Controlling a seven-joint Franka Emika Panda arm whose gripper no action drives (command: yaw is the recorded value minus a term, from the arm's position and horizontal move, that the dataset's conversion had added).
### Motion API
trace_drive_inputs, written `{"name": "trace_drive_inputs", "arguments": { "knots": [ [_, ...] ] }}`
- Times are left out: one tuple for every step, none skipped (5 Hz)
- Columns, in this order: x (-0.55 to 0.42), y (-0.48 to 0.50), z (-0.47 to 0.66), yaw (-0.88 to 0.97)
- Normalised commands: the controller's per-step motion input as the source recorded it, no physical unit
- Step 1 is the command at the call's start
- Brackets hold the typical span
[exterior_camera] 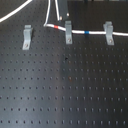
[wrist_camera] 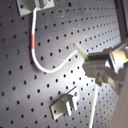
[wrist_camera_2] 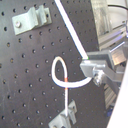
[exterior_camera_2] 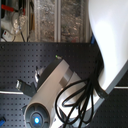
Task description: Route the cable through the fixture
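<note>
The white cable (exterior_camera: pixel 95 33) lies along the far side of the black board. It passes its red band (exterior_camera: pixel 56 26), the middle fixture (exterior_camera: pixel 68 32), its blue band (exterior_camera: pixel 86 33) and the right fixture (exterior_camera: pixel 108 31). The left fixture (exterior_camera: pixel 26 36) stands without cable. From the red band the cable bends up toward the first exterior view's top edge. In the first wrist view the cable (wrist_camera: pixel 47 69) curves from the red band (wrist_camera: pixel 33 41) up into my gripper (wrist_camera: pixel 90 62). In the second wrist view the gripper (wrist_camera_2: pixel 93 67) is shut on the cable (wrist_camera_2: pixel 74 34), with a loop to the left of it.
A second white cord (exterior_camera: pixel 12 15) arcs across the first exterior view's top left corner. The perforated board (exterior_camera: pixel 65 90) spreads toward the near side. My white arm (exterior_camera_2: pixel 107 45) and its black hoses (exterior_camera_2: pixel 80 100) fill most of the second exterior view.
</note>
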Motion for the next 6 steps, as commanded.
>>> {"name": "trace_drive_inputs", "arguments": {
  "knots": [
    [0.007,-0.013,0.0,0.0],
    [-0.199,-0.084,0.23,0.05],
    [-0.389,-0.115,0.35,0.38],
    [-0.526,-0.028,0.4,0.41],
    [-0.372,0.214,0.43,0.21],
    [-0.173,0.393,0.41,0.0]
  ]
}}
